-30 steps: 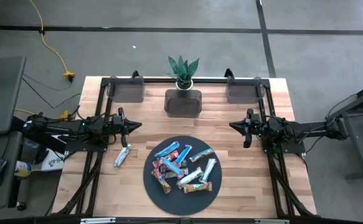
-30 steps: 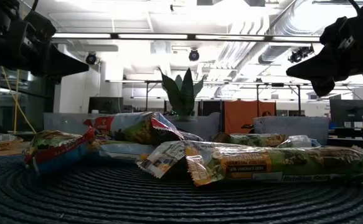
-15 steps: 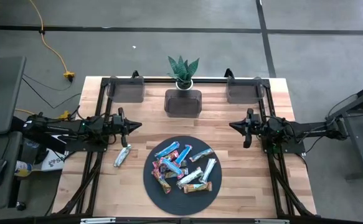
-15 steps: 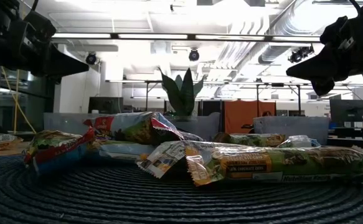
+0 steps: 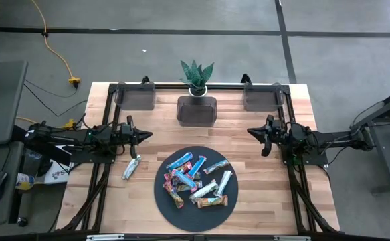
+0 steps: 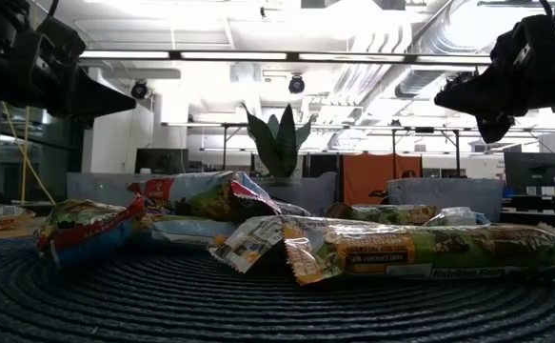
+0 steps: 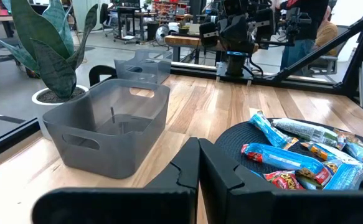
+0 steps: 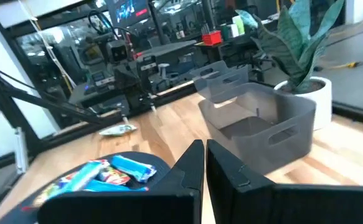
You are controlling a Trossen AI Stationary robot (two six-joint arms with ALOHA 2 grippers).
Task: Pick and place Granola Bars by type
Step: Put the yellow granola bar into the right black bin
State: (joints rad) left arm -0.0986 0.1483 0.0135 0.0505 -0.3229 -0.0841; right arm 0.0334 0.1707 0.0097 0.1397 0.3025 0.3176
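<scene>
Several granola bars [image 5: 196, 177] in blue, red, silver-green and brown-orange wrappers lie in a loose heap on the round dark mat [image 5: 160, 194]. They also show in the low view as bars [image 6: 258, 233] and in the left wrist view as bars [image 7: 299, 155]. One silver-green bar [image 5: 132, 167] lies alone on the wood, left of the mat. My left gripper [image 5: 146, 135] hovers shut above the table, left of and beyond the mat. My right gripper [image 5: 249, 132] hovers shut on the opposite side, facing it. Neither touches a bar.
Three clear grey bins stand along the far edge: left bin [image 5: 136, 96], middle bin [image 5: 197, 109], right bin [image 5: 261, 97]. A potted plant [image 5: 197, 77] stands behind the middle bin. Black frame rails run down both table sides. Bare wood lies between the mat and the bins.
My right gripper has shifted slightly toward the far edge and tipped a little, still shut. The left arm and the bars have stayed where they were.
</scene>
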